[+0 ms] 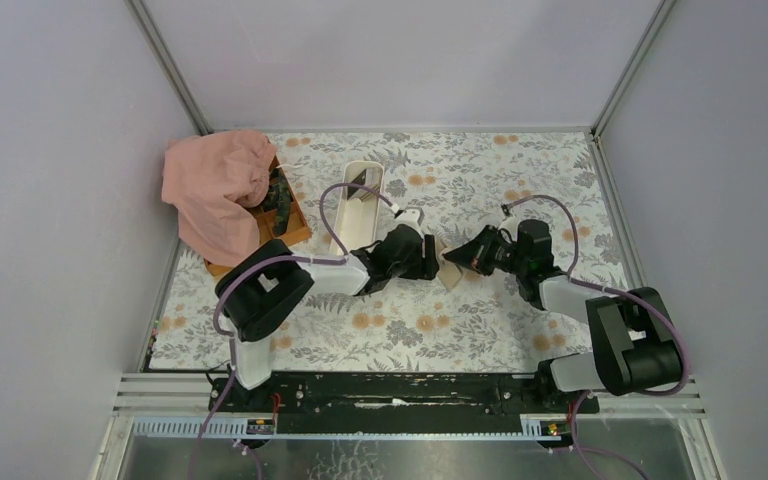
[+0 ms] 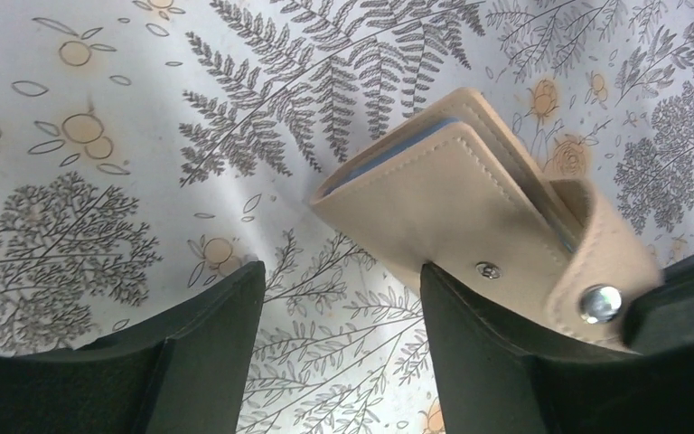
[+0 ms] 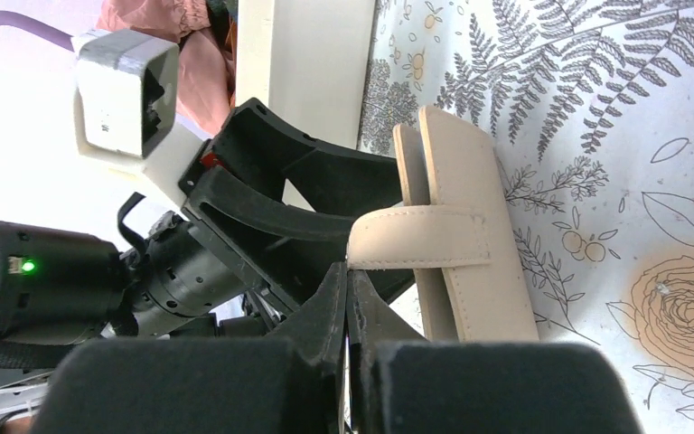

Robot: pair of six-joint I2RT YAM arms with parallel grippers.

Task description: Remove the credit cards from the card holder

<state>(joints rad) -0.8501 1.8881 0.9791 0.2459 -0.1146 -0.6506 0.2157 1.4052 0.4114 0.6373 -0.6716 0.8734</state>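
The card holder (image 2: 456, 194) is a tan wallet, nearly closed, standing on edge on the floral cloth, with a thin blue lining edge showing. It lies between the two grippers in the top view (image 1: 449, 268). My right gripper (image 3: 348, 271) is shut on the end of the wallet's tan snap strap (image 3: 420, 240). My left gripper (image 2: 342, 271) is open and empty. Its right finger (image 2: 488, 344) touches the wallet's lower edge, and the wallet is not between its jaws. The credit cards are hidden inside the wallet.
A long white oval tray (image 1: 360, 205) stands just behind the left gripper and also shows in the right wrist view (image 3: 307, 63). A brown wooden box (image 1: 288, 215) half covered by a pink cloth (image 1: 215, 190) sits at the back left.
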